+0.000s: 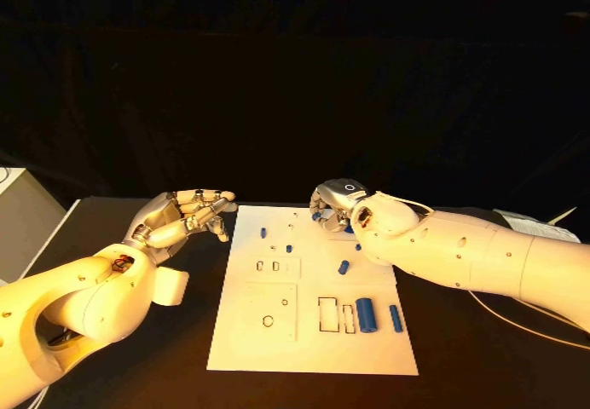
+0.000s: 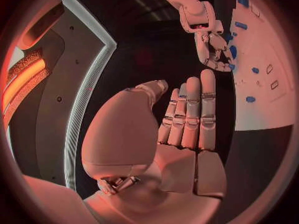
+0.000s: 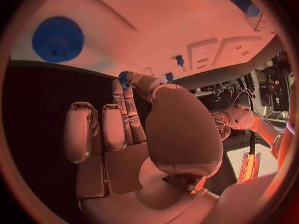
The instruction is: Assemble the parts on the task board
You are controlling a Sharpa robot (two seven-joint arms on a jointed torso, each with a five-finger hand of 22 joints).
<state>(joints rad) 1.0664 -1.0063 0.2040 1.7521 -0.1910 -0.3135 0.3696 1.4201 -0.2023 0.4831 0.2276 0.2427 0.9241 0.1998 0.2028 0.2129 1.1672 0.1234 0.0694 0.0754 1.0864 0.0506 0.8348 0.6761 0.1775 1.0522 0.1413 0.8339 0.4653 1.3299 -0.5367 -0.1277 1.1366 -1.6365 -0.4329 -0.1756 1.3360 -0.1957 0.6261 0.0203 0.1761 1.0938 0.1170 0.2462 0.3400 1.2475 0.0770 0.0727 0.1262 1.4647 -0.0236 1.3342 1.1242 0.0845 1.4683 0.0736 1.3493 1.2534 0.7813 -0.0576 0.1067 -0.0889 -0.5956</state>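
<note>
The black worktop (image 1: 492,358) spreads under both my arms, and the white task board (image 1: 308,341) lies at its middle, long sides running away from me. My left hand (image 1: 184,217) hovers over the bare worktop just beside the board's far left corner, touching nothing; its fingers (image 2: 199,109) stand close together and slightly curled, and nothing is in them. My right hand (image 1: 342,207) is over the board's far right part, palm down; in the right wrist view two fingers (image 3: 127,104) reach forward and pinch a small blue part (image 3: 124,77) at their tips, while the others curl back. Close by on the board's far end lies a blue gear (image 3: 57,39), flat and apart from my hand. Near the board's right edge, toward me, the biggest blue cylinder (image 1: 367,311) lies just beside a row of rectangular slots (image 1: 330,313), with a slimmer blue pin (image 1: 396,318) beside it at the very edge. A shorter blue part (image 1: 344,267) lies tilted at mid board, and two tiny blue pegs (image 1: 263,232) sit toward the far left. The near end of the board is plain white, and open worktop lies along the board's left edge next to my left forearm. A white box (image 1: 19,213) stands at the worktop's far left edge, and papers (image 1: 535,226) lie at the right edge past my right arm.
</note>
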